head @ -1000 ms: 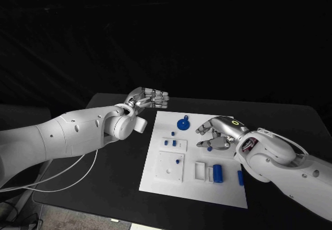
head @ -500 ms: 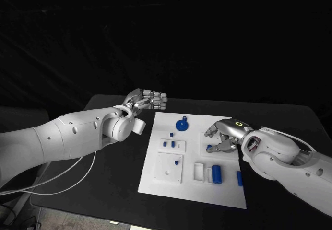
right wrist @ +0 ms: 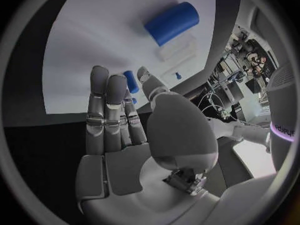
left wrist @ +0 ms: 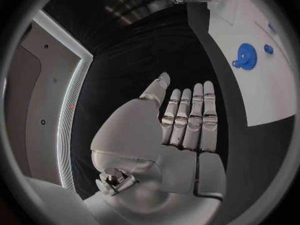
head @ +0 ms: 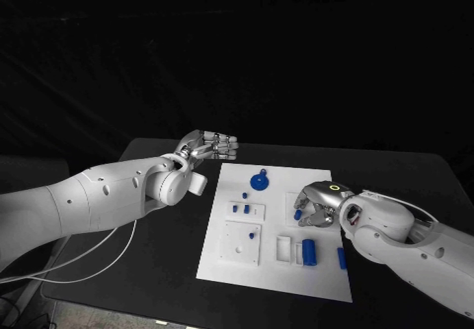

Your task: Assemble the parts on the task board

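The right hand [head: 318, 204] hangs over the task board's [head: 277, 274] right side, fingers [right wrist: 107, 105] curved, touching a small blue part [right wrist: 130, 81]. The left hand [head: 210, 144] hovers beyond the board's far-left corner, fingers together, empty.

The left arm reaches in over the surface's left side, its left hand [head: 209, 145] raised near the far left corner; in the left wrist view that left hand [left wrist: 178, 130] shows a flat palm, fingers [left wrist: 195, 116] straight and side by side, holding nothing. The right arm comes in from the near right corner, its right hand [head: 318, 204] lowered, palm down, with fingers [right wrist: 107, 112] bent close together and the thumb opposite them, nothing in its grasp.
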{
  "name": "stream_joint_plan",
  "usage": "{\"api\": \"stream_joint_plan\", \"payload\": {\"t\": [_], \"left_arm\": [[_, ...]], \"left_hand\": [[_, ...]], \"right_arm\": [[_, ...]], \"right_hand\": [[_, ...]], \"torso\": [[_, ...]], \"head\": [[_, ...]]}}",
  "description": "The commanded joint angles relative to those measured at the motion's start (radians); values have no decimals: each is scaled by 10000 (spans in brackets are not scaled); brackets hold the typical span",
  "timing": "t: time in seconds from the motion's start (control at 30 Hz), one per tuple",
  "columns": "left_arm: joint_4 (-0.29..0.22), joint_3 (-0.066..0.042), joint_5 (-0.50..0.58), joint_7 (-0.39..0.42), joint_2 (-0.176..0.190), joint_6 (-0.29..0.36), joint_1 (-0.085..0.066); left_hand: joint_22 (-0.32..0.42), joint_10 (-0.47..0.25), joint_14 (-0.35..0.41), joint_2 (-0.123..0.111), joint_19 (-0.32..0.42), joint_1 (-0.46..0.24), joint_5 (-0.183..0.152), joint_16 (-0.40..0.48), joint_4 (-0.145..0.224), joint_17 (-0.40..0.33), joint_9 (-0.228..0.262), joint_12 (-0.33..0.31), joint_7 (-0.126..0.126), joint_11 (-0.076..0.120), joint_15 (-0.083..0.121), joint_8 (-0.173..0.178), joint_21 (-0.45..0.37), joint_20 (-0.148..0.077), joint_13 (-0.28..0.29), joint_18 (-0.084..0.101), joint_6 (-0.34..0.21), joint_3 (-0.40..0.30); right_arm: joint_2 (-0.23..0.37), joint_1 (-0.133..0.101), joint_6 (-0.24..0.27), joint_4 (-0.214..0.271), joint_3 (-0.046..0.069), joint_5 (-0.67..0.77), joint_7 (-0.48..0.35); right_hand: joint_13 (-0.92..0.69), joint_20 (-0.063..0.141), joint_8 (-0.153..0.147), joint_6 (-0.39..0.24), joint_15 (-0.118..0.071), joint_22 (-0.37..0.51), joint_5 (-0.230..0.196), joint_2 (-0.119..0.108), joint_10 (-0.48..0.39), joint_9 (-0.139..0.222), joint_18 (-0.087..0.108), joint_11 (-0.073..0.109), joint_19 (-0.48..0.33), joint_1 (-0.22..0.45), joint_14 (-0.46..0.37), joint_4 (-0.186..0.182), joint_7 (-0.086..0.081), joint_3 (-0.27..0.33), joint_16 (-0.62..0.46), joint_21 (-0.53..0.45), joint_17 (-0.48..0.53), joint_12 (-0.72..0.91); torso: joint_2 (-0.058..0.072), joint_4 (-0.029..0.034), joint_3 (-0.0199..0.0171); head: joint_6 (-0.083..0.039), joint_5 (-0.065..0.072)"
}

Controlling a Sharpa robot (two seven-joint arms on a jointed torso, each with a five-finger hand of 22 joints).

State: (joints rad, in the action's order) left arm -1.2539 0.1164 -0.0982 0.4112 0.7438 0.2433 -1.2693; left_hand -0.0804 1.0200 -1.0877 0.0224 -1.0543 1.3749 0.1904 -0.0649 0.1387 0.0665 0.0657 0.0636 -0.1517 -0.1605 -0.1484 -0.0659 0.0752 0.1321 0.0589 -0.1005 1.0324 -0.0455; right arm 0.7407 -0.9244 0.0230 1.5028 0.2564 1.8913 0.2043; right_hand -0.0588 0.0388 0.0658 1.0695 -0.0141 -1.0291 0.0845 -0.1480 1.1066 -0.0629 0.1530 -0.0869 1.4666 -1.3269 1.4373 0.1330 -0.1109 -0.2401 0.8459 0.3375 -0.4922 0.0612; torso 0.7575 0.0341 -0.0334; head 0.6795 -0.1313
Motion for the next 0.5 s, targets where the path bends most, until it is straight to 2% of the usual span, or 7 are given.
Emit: {"api": "stream_joint_plan", "payload": {"t": [0.03,0.07,0.13,0.2,0.23,0.4,0.5], "left_arm": [[-18,-7,32,63,-13,-133,-10],[-17,-7,32,64,-14,-133,-10],[-17,-8,32,65,-14,-135,-10],[-19,-8,32,66,-13,-136,-10],[-20,-8,32,66,-12,-136,-10],[-17,-8,32,63,-10,-135,-10],[-17,-8,32,62,-13,-142,-10]], "left_hand": [[11,-42,82,65,-38,4,20,43,6,-13,-8,-10,26,1,1,32,31,14,-7,7,-41,52],[11,-42,82,65,-38,4,20,43,6,-13,-8,-10,26,1,1,32,31,14,-7,7,-41,52],[11,-42,82,65,-38,4,20,43,6,-13,-8,-10,26,1,1,32,31,14,-7,7,-41,52],[11,-42,82,65,-38,4,20,43,6,-13,-8,-10,26,1,1,32,31,14,-7,7,-41,52],[11,-42,82,65,-38,4,20,43,6,-13,-8,-10,26,1,1,32,31,14,-7,7,-41,52],[11,-42,82,65,-38,4,20,43,6,-13,-8,-10,26,1,1,32,31,14,-7,7,-41,52],[11,-42,82,65,-38,4,20,43,6,-13,-8,-10,26,1,1,32,31,14,-7,7,-41,52]], "right_arm": [[-50,45,-328,-38,-37,334,73],[-68,59,-355,-48,-51,340,59],[-115,84,-381,-74,-75,345,23],[-147,99,-380,-89,-86,345,0],[-161,106,-366,-96,-90,341,-14],[-208,127,-211,-107,-100,330,-65],[-227,133,-71,-99,-103,326,-87]], "right_hand": [[5,11,-29,152,-44,-14,-88,51,120,4,79,16,347,221,22,234,-18,-375,-51,61,7,31],[9,4,-56,312,-39,-31,-129,68,222,15,49,24,334,402,20,412,-27,-665,-41,76,4,7],[10,22,-38,459,-69,-54,-264,194,366,7,7,100,333,445,34,530,55,-991,-29,92,2,18],[12,44,-42,488,-79,-87,-272,149,395,8,-24,107,324,633,37,656,63,-1325,-21,108,-1,11],[12,49,-36,601,-74,-109,-327,233,530,4,-30,111,335,688,50,691,49,-1573,-10,124,-6,16],[8,82,-38,811,-107,-190,-346,262,827,2,-47,167,338,917,70,720,77,-2185,18,185,-39,-3],[8,88,-38,828,-112,-205,-349,267,874,1,-52,181,345,951,84,714,83,-2291,22,198,-45,-5]], "torso": [[-1,-10,4],[-1,-10,4],[-4,-1,-3],[-4,6,-6],[-2,4,-8],[-7,-8,-5],[-7,-8,-5]], "head": [[-40,19],[-40,19],[-7,21],[13,18],[13,19],[32,19],[32,19]]}}
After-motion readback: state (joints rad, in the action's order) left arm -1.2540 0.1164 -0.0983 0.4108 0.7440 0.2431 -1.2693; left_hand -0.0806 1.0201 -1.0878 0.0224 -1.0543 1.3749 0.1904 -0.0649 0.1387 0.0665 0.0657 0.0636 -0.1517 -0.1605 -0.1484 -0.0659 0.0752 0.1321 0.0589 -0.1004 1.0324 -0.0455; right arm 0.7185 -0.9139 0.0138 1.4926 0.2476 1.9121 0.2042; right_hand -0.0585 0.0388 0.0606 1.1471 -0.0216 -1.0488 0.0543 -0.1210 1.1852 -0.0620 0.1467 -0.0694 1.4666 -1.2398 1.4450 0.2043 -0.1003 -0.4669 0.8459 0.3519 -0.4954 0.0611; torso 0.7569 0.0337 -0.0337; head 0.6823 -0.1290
